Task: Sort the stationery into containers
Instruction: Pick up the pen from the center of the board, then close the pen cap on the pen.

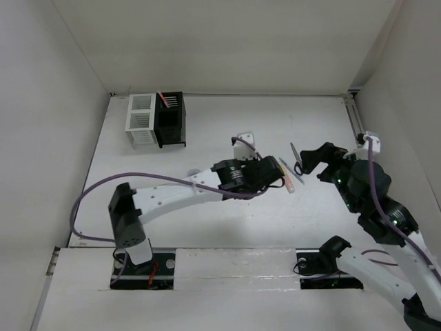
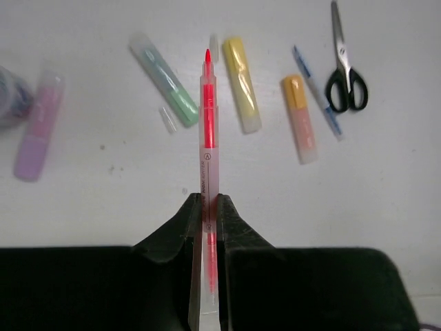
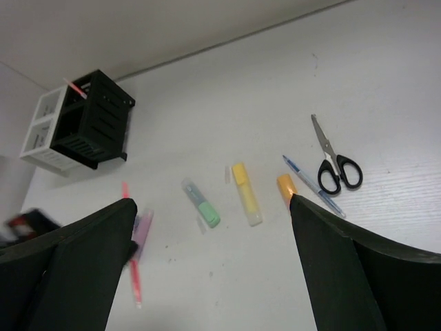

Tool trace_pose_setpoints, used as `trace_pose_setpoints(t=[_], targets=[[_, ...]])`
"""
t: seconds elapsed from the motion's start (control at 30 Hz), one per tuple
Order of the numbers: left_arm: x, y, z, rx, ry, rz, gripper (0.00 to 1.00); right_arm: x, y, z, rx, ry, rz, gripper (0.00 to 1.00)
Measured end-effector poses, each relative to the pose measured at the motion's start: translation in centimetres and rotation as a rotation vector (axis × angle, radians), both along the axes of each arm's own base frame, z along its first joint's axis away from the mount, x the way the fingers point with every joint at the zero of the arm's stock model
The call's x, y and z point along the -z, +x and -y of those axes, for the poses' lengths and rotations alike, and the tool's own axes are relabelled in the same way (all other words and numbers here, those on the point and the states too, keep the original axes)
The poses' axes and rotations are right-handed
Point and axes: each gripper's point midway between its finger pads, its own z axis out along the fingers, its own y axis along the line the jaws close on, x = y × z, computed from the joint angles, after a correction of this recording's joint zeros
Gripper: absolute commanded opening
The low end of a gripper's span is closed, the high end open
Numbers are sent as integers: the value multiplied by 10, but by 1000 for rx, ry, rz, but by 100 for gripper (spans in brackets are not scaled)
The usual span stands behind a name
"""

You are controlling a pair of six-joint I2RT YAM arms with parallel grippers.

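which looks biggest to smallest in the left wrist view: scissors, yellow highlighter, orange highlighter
1. black-handled metal scissors, clearly longest
2-3. yellow plastic highlighter and orange plastic highlighter: nearly alike, yellow perhaps slightly longer

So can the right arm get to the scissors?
Probably yes. The right gripper is open and well above the scissors' height, and nothing lies on top of them or between.

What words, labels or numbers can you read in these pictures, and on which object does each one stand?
Slim red translucent pen in the left hand: one line of small dark print along its barrel, too blurred to read.
No other readable text, brand, number or sign shows in any view.
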Motion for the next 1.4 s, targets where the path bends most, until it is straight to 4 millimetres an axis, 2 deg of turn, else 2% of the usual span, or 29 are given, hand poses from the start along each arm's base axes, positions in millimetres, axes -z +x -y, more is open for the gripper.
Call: trace_pose_setpoints(t=[0.1, 0.17, 0.27, 0.37, 0.4, 0.47, 0.57, 0.6, 0.67, 0.7, 0.8, 0.83, 0.87, 0.97, 1.07, 1.3, 1.4], targets=[[-38, 6, -30, -28, -20, 89, 0, 27, 19, -21, -38, -37, -72, 99], [-46, 14, -57, -62, 0, 123, 0, 46, 32, -34, -61, -64, -127, 98], [-35, 29, -106, -130, 78, 131, 0, 80, 51, -54, -98, -111, -213, 92], [-17, 40, -153, -170, 172, 111, 0, 113, 70, -77, -155, -169, -297, 80], [-13, 40, -165, -163, 207, 102, 0, 124, 76, -84, -177, -194, -330, 77], [-11, 36, -177, -126, 240, 98, 0, 138, 91, -99, -213, -233, -383, 72], [-20, 27, -182, -61, 247, 109, 0, 149, 121, -125, -263, -275, -425, 68], [-25, 25, -184, -50, 241, 118, 0, 151, 129, -131, -272, -287, -430, 63], [-30, 21, -189, -32, 227, 138, 0, 159, 145, -144, -290, -306, -445, 62], [-29, 18, -192, -20, 218, 147, 0, 164, 152, -148, -294, -318, -453, 59], [-20, 5, -205, 21, 203, 156, 0, 184, 168, -158, -302, -356, -492, 59], [-18, 2, -207, 37, 196, 156, 0, 192, 173, -160, -302, -369, -505, 55], [-18, -1, -209, 49, 187, 160, 0, 201, 177, -162, -303, -384, -520, 55], [-28, -1, -207, 66, 144, 195, 0, 222, 183, -164, -297, -417, -561, 50], [-30, 2, -202, 79, 135, 208, 0, 236, 185, -162, -290, -441, -593, 50], [-9, 6, -190, 114, 190, 156, 0, 244, 194, -165, -280, -461, -609, 48], [-7, 5, -190, 125, 195, 151, 0, 248, 194, -164, -278, -466, -617, 48]])
